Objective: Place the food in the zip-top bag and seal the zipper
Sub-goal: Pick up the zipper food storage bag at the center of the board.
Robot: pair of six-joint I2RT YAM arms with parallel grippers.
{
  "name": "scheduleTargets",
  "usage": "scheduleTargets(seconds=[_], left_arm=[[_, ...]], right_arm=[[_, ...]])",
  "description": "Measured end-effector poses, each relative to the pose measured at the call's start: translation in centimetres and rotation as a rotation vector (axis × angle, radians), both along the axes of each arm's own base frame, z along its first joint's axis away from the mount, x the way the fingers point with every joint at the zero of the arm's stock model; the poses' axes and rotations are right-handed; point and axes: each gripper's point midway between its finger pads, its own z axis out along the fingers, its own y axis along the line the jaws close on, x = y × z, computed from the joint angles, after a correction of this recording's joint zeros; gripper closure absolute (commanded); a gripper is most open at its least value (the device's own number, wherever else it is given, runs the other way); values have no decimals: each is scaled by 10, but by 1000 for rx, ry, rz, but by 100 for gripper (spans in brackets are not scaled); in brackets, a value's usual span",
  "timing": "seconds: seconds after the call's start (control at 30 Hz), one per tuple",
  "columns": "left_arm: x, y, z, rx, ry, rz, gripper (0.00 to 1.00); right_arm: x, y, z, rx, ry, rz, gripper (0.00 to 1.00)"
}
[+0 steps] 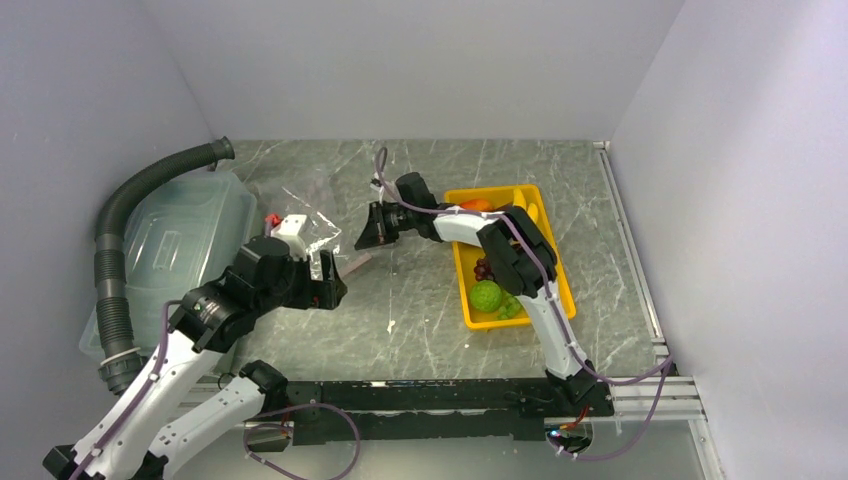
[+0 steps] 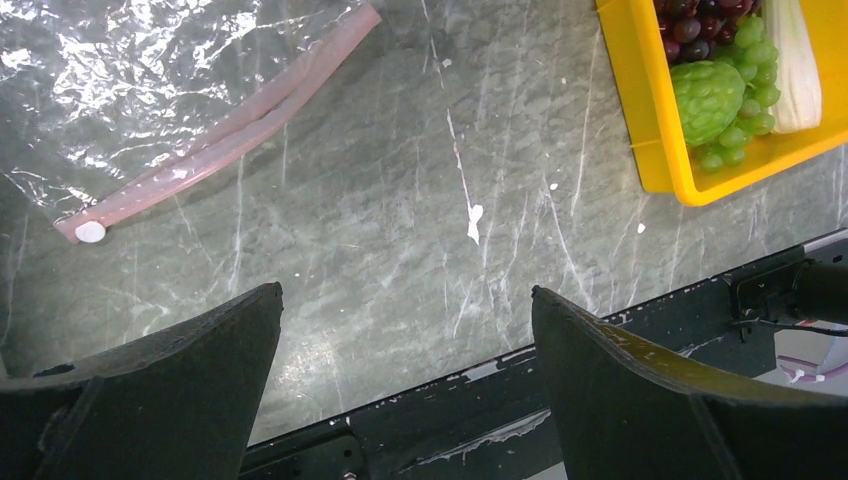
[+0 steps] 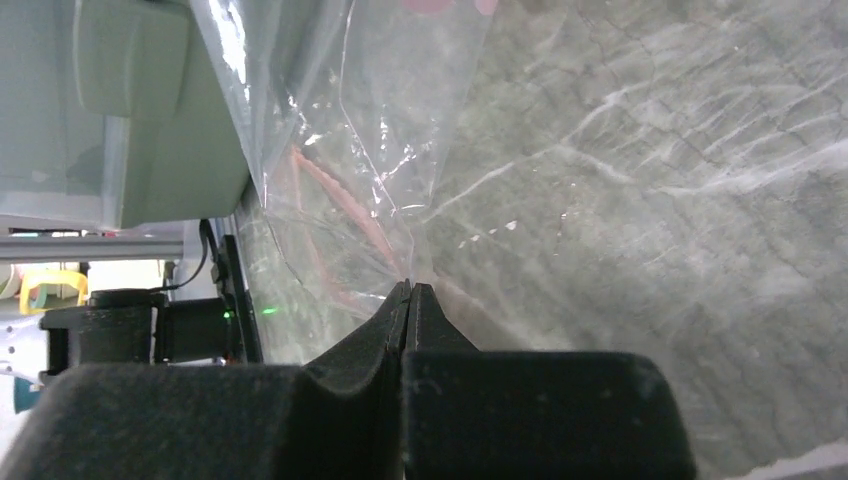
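The clear zip-top bag (image 1: 312, 212) lies crinkled at the table's back left. Its pink zipper (image 2: 215, 145) runs along the near edge, with a white slider at its left end. My right gripper (image 1: 372, 232) is shut on the bag's right edge; in the right wrist view the film (image 3: 340, 150) rises from the closed fingertips (image 3: 411, 288). My left gripper (image 2: 405, 300) is open and empty above bare table, just in front of the zipper. The food sits in the yellow tray (image 1: 562, 280): green round fruit (image 2: 708, 95), green grapes (image 2: 745, 130), dark grapes (image 2: 690, 30) and leek (image 2: 795, 60).
A large translucent lidded bin (image 1: 180, 240) stands at the left with a grey ribbed hose (image 1: 112, 270) curving over it. A black rail (image 1: 450, 400) runs along the table's near edge. Walls close in the left, back and right sides.
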Motion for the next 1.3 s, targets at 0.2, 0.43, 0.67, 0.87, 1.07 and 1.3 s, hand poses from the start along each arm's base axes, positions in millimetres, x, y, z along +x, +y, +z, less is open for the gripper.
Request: scheduleTargets(seconds=[0.2, 0.43, 0.67, 0.87, 1.07, 1.3], left_arm=[[4, -2, -9, 27, 38, -2, 0], [13, -7, -20, 61, 69, -11, 0], [23, -2, -26, 106, 73, 31, 5], [30, 0, -34, 149, 87, 77, 7], [35, -3, -46, 216, 96, 113, 8], [38, -21, -66, 372, 60, 114, 8]], right_arm=[[-3, -6, 39, 26, -44, -12, 100], [-9, -16, 78, 33, -75, -33, 100], [-20, -31, 92, -19, -57, -64, 100], [-25, -44, 107, -63, -46, -98, 100], [-29, -58, 114, -116, -31, -140, 100], [-33, -70, 121, -162, -23, -178, 100]])
